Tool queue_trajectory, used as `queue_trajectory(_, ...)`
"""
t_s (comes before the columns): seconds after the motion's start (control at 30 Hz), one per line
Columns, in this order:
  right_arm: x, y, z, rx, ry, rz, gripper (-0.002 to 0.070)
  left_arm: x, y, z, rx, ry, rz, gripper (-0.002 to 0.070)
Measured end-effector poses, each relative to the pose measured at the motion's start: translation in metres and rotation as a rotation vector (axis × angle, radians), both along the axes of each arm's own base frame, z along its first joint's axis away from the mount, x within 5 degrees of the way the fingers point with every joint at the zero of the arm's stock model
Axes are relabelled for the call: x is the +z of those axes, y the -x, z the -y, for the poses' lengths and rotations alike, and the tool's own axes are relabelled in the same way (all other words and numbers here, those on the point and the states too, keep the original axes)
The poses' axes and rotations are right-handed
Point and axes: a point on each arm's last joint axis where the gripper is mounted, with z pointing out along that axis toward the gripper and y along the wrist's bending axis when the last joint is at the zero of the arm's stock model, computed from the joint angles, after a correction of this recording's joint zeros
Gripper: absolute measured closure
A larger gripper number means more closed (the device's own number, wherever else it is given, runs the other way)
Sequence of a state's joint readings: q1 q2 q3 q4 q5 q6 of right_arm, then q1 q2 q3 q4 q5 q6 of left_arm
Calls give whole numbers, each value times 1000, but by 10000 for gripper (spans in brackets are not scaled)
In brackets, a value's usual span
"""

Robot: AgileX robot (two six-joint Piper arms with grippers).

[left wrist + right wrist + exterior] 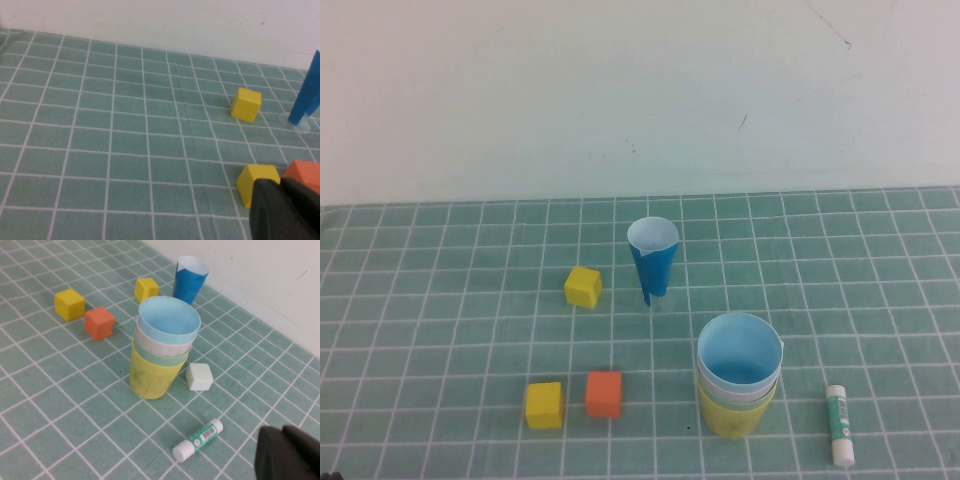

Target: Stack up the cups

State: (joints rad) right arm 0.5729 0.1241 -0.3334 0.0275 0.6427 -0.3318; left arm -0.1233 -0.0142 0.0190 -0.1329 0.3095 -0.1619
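Note:
The cups stand nested in one upright stack at the front right of the mat. The light blue cup (740, 350) (168, 317) is on top, the pale pink cup (160, 346) and the pale green cup (157, 360) sit under it, and the yellow cup (735, 415) (150, 380) is at the bottom. My left gripper (280, 187) is shut and holds nothing; it hovers near a yellow cube and an orange cube, far from the stack. My right gripper (282, 432) is also shut and holds nothing, off to the side of the stack beyond a glue stick. Neither gripper shows in the high view.
A dark-blue cone cup (653, 258) stands upright behind the stack. Two yellow cubes (583, 287) (544, 405) and an orange cube (604, 394) lie to the left. A glue stick (839, 424) lies right of the stack. A white cube (199, 376) sits beside the stack.

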Motion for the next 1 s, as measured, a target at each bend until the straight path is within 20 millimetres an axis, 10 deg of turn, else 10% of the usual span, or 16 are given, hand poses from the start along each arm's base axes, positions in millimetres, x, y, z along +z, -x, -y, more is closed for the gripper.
queue_trajectory(1.0,0,0,0,0,0,0,678,0,0,0,-24,-74,13,676)
